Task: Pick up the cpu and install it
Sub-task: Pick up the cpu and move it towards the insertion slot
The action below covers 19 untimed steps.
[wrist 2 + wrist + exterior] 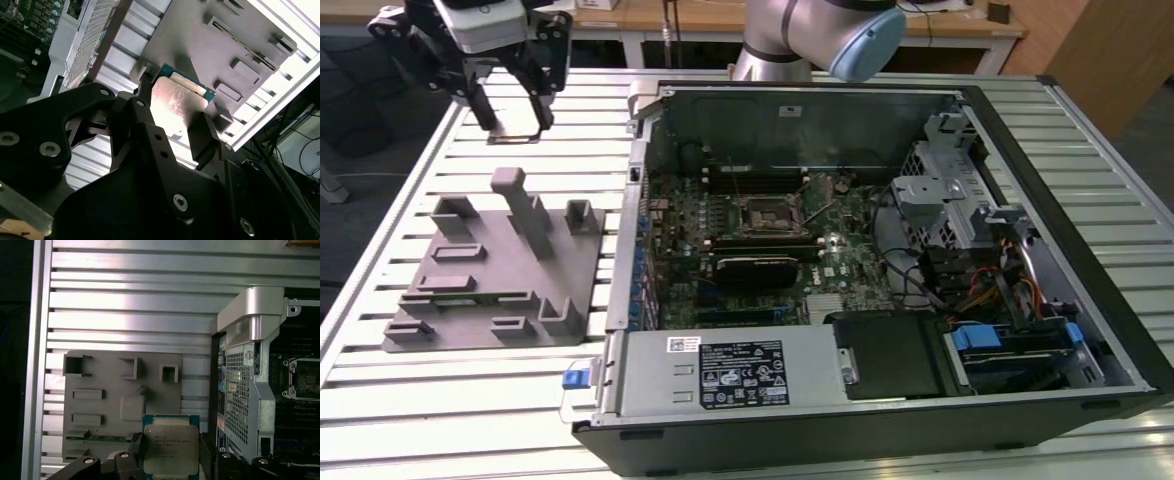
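My gripper (516, 128) hangs above the slatted table at the exterior view's far left, beyond the grey tray (454, 320). It is shut on the cpu (516, 137), which shows edge-on between the fingertips. In both wrist views the cpu (170, 450) (177, 102) is a flat square chip with a silver top and a green rim, clamped on two opposite sides by the black fingers (134, 452) (202, 135). The gripper (170, 457) (175, 114) holds it in the air over the tray (120, 360) (240, 30). The motherboard's square socket (765, 212) (302, 380) lies inside the open computer case.
The open computer case (1014, 130) fills the exterior view's middle and right, with its metal wall (250, 355) between the tray and the motherboard. Upright blocks (520, 200) rise from the tray. Drive cages and cables (961, 230) crowd the case's right side. The arm's base (801, 40) stands behind the case.
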Tool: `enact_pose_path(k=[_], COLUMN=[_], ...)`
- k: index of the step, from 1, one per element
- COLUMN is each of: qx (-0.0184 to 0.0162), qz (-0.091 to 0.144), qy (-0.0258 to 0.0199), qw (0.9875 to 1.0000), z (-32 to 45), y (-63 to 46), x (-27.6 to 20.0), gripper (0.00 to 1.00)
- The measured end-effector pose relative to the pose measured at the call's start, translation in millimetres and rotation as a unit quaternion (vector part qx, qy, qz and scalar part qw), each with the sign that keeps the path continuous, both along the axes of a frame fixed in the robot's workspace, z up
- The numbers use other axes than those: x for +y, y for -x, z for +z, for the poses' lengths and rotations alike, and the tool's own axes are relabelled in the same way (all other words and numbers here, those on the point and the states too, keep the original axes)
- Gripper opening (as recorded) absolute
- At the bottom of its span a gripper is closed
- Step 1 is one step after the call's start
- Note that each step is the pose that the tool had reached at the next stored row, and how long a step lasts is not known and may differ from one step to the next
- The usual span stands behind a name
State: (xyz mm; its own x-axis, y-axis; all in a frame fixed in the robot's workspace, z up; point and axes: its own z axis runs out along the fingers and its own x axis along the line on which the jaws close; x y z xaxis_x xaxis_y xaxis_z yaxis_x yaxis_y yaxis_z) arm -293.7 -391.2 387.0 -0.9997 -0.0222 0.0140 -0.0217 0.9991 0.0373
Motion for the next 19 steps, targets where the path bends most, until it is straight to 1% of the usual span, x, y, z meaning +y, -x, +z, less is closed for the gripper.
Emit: enact_pose_path(k=[5, 19], qx=[0.0000, 0.0000], qz=[0.000, 0.000], qy=[0.0000, 0.0000], qw=[1.0000, 1.0000], z=[0.0, 0.0], y=[-4.5, -26.1], x=[0.0, 0.0], gripper=[0.54, 0.54])
